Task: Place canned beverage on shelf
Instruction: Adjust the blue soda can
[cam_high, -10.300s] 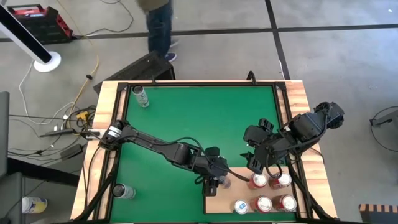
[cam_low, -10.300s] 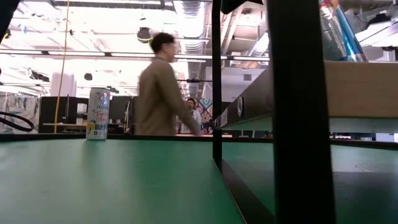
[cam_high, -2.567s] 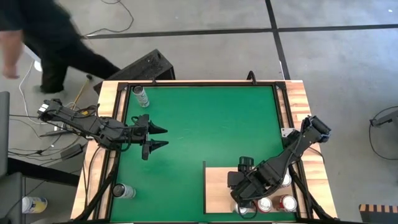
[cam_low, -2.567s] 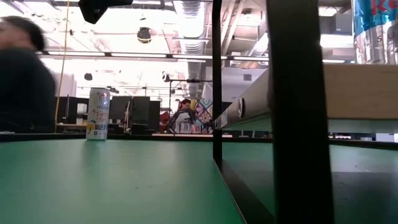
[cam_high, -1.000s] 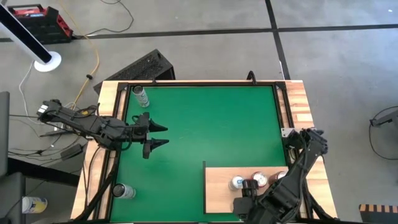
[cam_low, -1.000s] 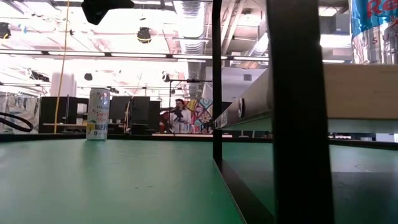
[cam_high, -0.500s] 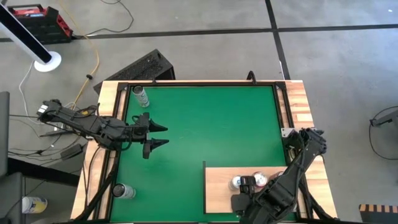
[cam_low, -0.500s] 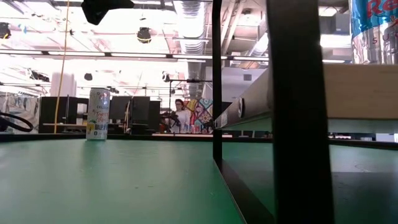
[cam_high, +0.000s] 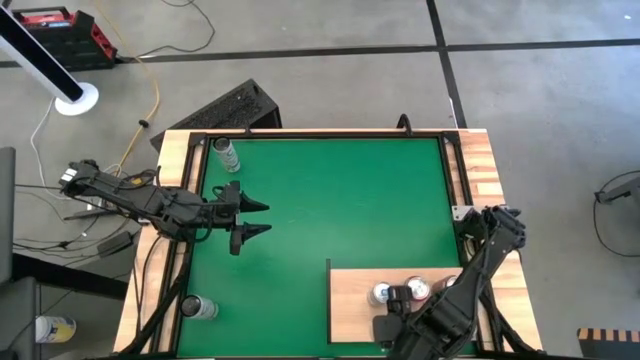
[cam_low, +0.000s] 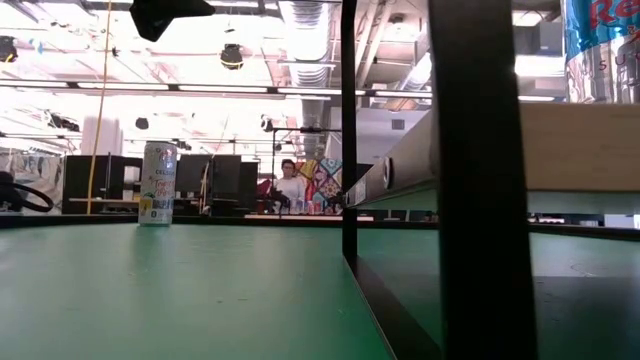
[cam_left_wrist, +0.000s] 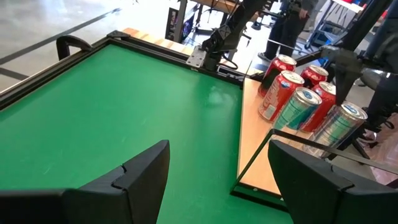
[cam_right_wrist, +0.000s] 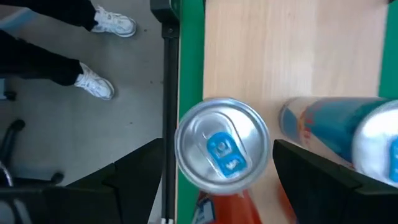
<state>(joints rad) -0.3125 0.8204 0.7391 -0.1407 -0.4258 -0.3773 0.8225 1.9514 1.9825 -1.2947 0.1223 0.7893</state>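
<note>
Green mat (cam_high: 330, 200): left gripper (cam_high: 255, 219) open, idle; right gripper (cam_right_wrist: 217, 163) spread astride can (cam_right_wrist: 222, 151), apparently unclamped, over shelf (cam_high: 350, 300).

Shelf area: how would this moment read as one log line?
right pincer: open, over can on shelf | left pincer: open, waiting above green mat | two cans off shelf

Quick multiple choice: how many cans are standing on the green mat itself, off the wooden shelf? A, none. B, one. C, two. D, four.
C: the high view shows one can at the mat's far left corner and another can at its near left corner, both well clear of the shelf.
</note>
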